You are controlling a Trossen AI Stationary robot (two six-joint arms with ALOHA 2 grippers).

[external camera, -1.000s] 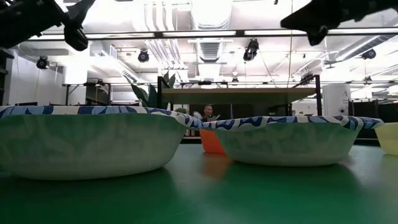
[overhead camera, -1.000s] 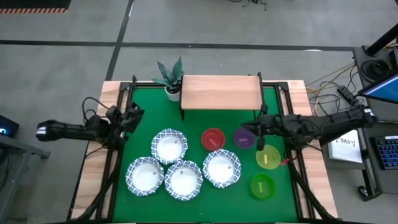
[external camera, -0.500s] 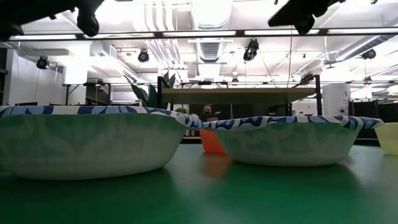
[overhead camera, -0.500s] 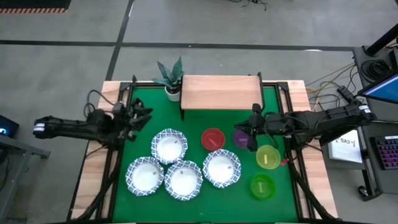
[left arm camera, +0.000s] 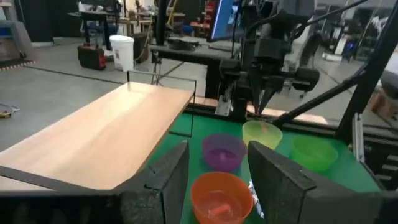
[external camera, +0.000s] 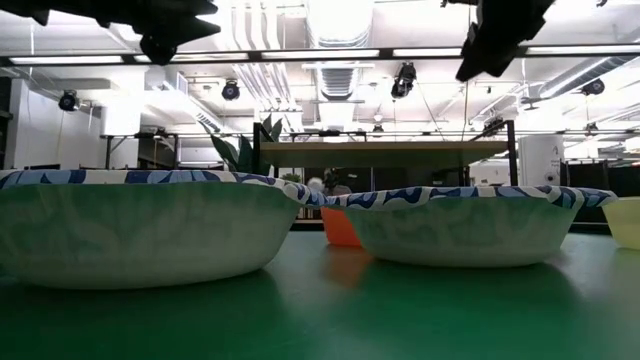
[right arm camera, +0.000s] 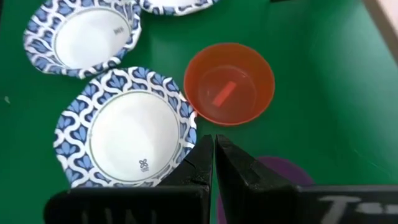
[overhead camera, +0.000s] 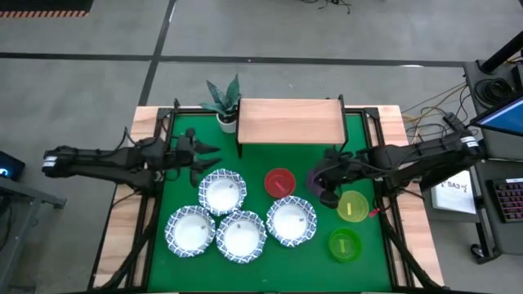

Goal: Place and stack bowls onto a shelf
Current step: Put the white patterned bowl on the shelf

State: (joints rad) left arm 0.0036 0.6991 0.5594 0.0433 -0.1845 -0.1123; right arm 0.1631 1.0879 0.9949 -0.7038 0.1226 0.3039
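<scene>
Shelf (overhead camera: pixel 290 121): bare; all eight bowls on the green mat (overhead camera: pixel 181 188), seemingly unstacked. Left pincer (overhead camera: pixel 206 148) open, empty; right pincer (overhead camera: pixel 325 189) closed, empty, above the purple bowl (overhead camera: pixel 316 179).

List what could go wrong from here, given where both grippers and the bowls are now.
1. The four patterned bowls sit rim to rim, so lifting one may drag a neighbour.
2. The right gripper is shut above the purple bowl, crowded by the red bowl and yellow bowl; going down shut, it may shove rather than grasp.
3. The open left gripper hovers by the shelf leg and potted plant; a swing could clip either.
</scene>
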